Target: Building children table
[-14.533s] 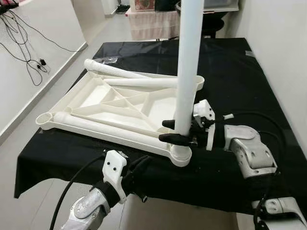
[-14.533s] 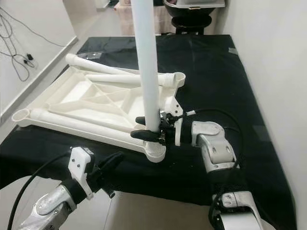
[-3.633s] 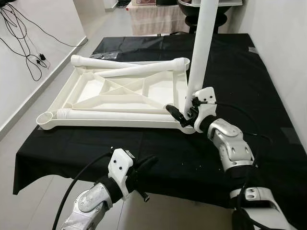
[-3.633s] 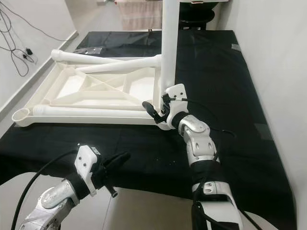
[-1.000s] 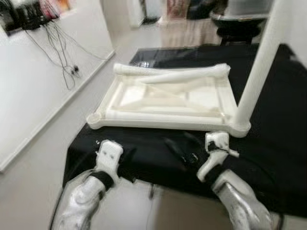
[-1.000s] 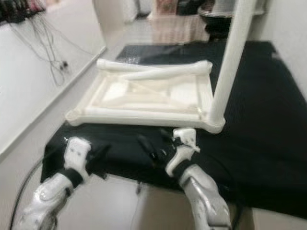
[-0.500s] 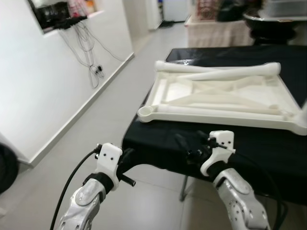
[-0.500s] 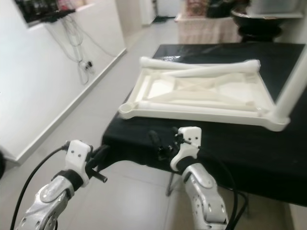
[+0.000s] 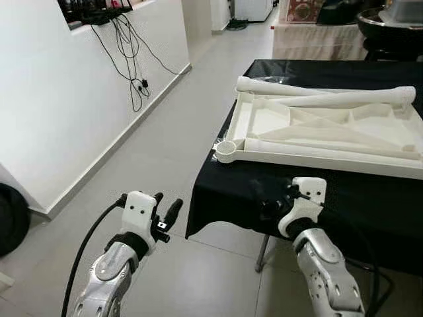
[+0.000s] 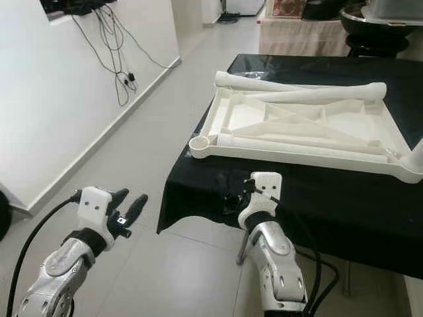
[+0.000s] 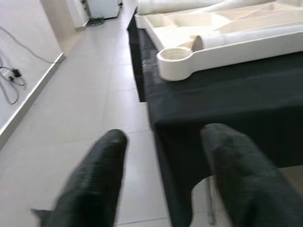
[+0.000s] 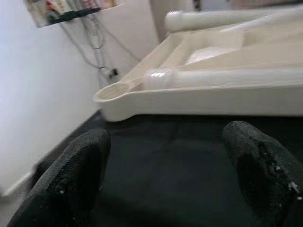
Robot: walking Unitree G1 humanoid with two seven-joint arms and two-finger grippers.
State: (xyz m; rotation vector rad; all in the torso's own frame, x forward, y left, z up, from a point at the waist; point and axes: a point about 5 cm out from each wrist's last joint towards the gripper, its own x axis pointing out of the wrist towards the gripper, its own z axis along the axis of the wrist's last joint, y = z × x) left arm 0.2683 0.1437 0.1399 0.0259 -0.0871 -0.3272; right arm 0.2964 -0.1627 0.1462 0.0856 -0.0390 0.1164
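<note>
The white children's table top [image 9: 239, 117] lies upside down on a table draped in black cloth [image 9: 370, 198]. Three loose white legs rest on it: one at the back [image 9: 264, 84], one slanted [image 9: 350, 99], one along the front [image 9: 317, 148]. An empty leg socket [image 9: 227, 150] sits at its near left corner. A fourth leg [image 10: 416, 157] stands upright in the near right corner. My left gripper [image 9: 166, 205] hangs open over the floor, left of the cloth. In front of the cloth's near edge, my right gripper [image 12: 165, 137] is open and holds nothing.
A white wall with hanging black cables [image 9: 132, 53] runs along the left. Tiled floor [image 9: 178, 132] lies between wall and table. A dark round object [image 9: 10, 224] sits at the lower left. A cloth-covered stand [image 9: 310, 39] is behind the table.
The camera has swung left, bringing wall and floor into view. My right gripper, earlier shut on the upright leg, has let it go and moved back to the near table edge.
</note>
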